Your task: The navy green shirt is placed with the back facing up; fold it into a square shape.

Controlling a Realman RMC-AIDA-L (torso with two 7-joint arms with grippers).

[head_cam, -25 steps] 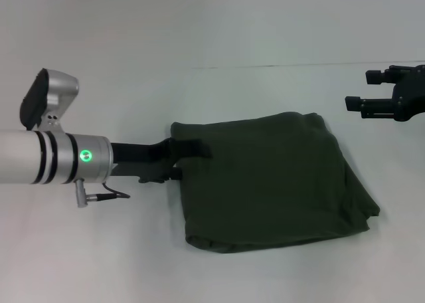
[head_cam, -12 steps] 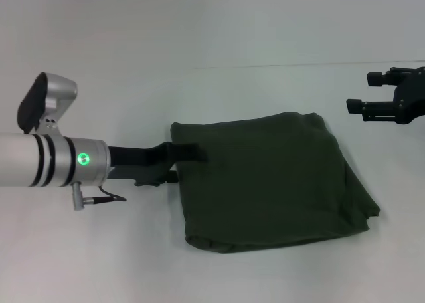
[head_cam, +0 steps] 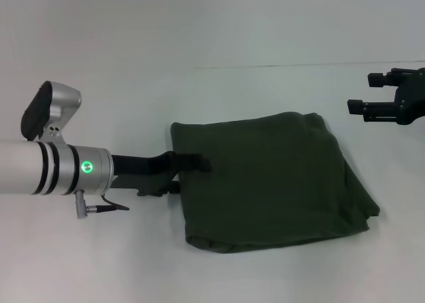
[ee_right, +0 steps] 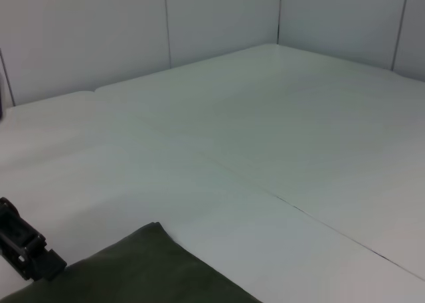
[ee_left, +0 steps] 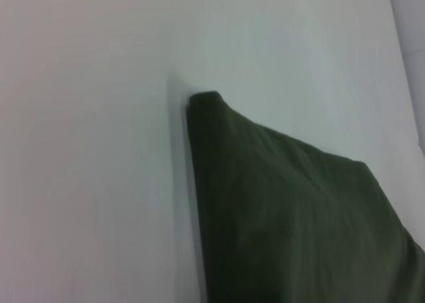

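The navy green shirt (head_cam: 272, 180) lies folded into a rough square in the middle of the white table; its right side bulges out unevenly. My left gripper (head_cam: 192, 175) is open at the shirt's left edge. One finger (head_cam: 191, 161) lies over the fabric, and the other finger (head_cam: 165, 189) sits just off the edge. In the left wrist view a corner of the shirt (ee_left: 279, 210) rests flat on the table. My right gripper (head_cam: 359, 92) hangs open at the far right, away from the shirt. The right wrist view shows only one shirt corner (ee_right: 146, 270).
The white table (head_cam: 99, 263) spreads bare on all sides of the shirt. A thin seam (head_cam: 299, 65) runs across it behind the shirt. Pale walls (ee_right: 219, 17) close off the far side.
My left gripper has shifted a little toward the near side along the shirt's left edge. The shirt and the right gripper have not moved.
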